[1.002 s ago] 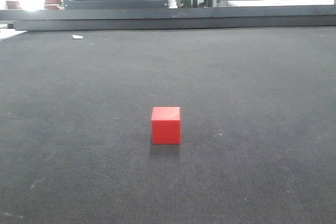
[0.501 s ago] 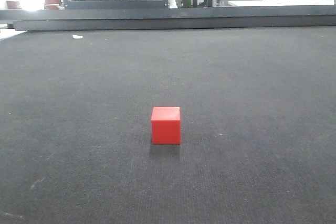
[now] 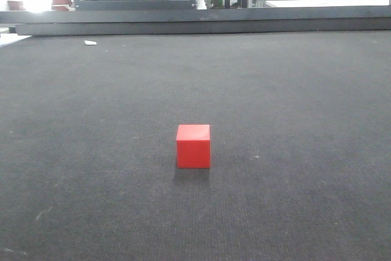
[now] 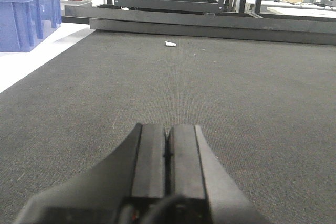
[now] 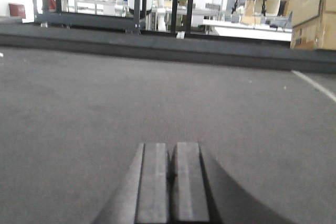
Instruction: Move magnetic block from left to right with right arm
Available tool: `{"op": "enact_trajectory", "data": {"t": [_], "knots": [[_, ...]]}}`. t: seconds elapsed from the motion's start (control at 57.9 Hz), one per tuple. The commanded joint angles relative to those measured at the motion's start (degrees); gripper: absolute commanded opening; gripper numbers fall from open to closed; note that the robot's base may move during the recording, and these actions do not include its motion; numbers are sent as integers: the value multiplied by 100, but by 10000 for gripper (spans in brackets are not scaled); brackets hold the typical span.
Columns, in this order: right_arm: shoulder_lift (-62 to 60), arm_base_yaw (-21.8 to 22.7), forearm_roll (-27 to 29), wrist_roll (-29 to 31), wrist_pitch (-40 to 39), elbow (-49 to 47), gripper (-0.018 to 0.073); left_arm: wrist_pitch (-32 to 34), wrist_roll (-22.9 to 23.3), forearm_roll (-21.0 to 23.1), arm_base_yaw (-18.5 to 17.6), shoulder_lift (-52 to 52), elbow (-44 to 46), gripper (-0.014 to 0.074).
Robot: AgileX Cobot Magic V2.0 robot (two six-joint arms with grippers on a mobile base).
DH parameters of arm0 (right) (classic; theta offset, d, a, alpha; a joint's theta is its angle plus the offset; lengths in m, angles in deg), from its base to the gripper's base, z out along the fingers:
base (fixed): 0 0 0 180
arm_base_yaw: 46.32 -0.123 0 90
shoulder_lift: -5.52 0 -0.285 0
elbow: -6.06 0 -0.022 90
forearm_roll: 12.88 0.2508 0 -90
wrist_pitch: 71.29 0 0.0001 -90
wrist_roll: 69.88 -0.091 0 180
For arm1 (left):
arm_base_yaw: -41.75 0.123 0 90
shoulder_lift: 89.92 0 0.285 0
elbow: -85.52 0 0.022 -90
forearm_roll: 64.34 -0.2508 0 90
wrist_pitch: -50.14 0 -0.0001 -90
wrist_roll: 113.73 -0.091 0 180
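Observation:
The magnetic block, a small red cube, rests alone on the dark mat near the middle of the front view. No arm or gripper shows in that view. The left wrist view holds my left gripper, its two dark pads pressed together with nothing between them. My right gripper is likewise shut and empty in the right wrist view, well above the mat. Neither wrist view shows the block.
A small white scrap lies far back left on the mat. A raised dark rail bounds the far edge. A blue crate stands off the mat's left side, and cardboard boxes stand beyond its right.

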Motion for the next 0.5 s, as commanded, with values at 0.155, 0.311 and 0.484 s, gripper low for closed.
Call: {"op": "enact_trajectory", "data": {"t": [0.155, 0.311, 0.484], "knots": [[706, 3, 18, 55, 897, -1421, 56, 478, 43, 15, -20, 51, -51, -126], [1621, 3, 23, 55, 2006, -2218, 56, 478, 43, 15, -20, 51, -51, -126], [2811, -18, 17, 50, 2929, -2880, 56, 478, 43, 15, -20, 51, -51, -126]]}}
